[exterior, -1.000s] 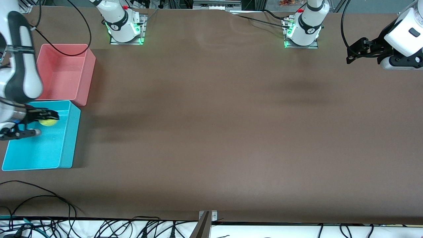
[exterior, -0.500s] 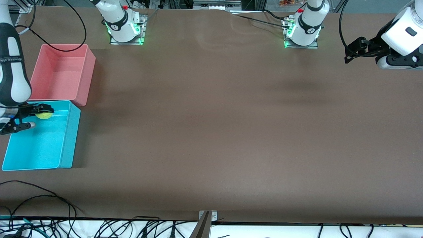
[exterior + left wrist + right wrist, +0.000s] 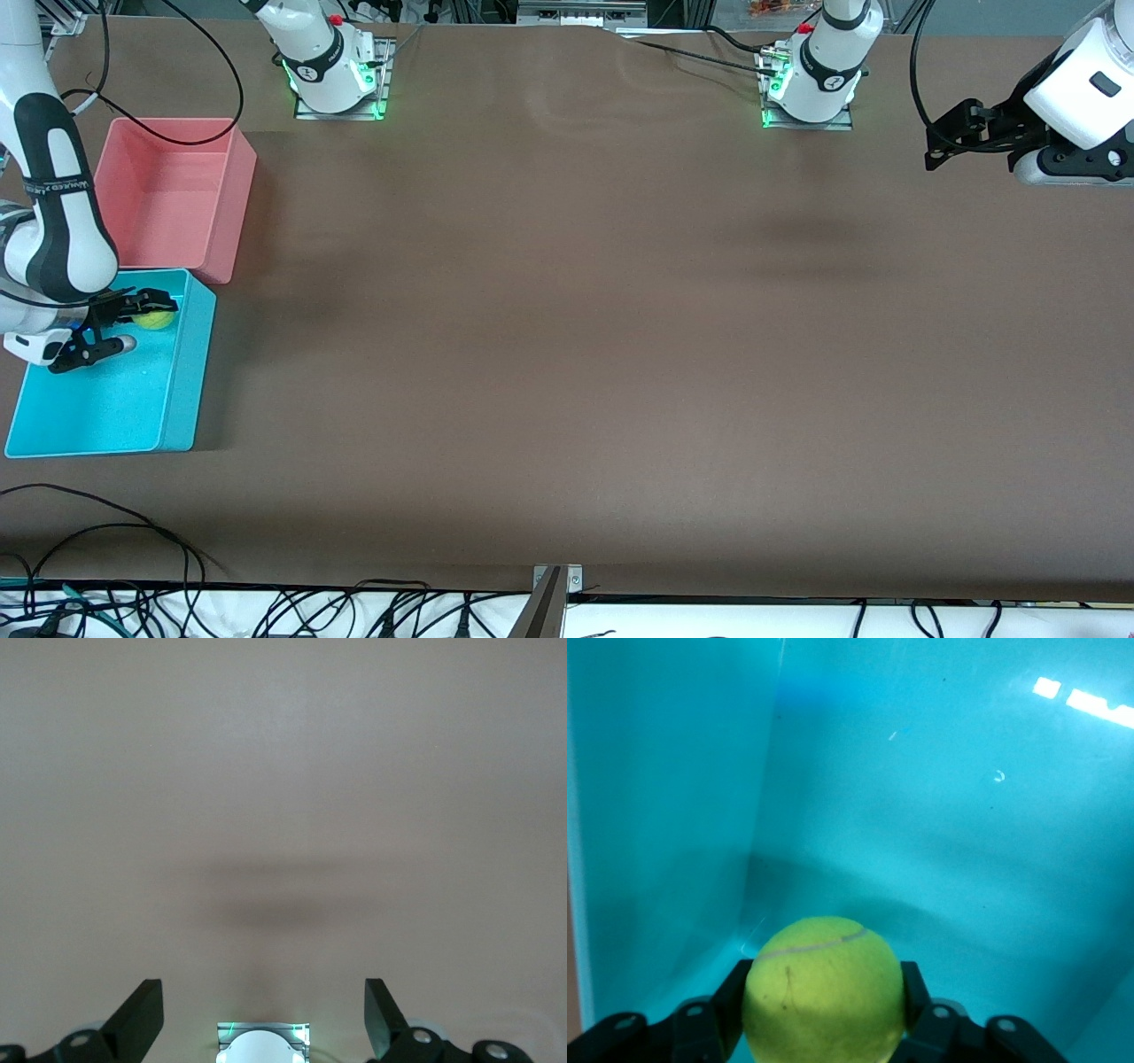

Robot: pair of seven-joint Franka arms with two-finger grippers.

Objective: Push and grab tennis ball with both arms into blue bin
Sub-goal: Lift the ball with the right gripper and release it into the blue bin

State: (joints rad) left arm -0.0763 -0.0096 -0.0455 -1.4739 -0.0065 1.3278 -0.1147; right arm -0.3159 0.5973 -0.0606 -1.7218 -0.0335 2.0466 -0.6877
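Brown table [image 3: 567,354]. Ball [image 3: 158,319] was gripped between right gripper [image 3: 133,323] fingers over blue bin [image 3: 190,372], apparently positioned for release. Left gripper [image 3: 952,142] was parked wide open, empty, waiting.

Yellow-green tennis ball [image 3: 158,318] gripped above blue bin [image 3: 190,381].

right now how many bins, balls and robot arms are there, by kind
bins: 2, the blue bin and a pink bin
balls: 1, the tennis ball between the right gripper jaws over the blue bin
robot arms: 2, with the left gripper waiting open over the left arm's end of the table
total: 5
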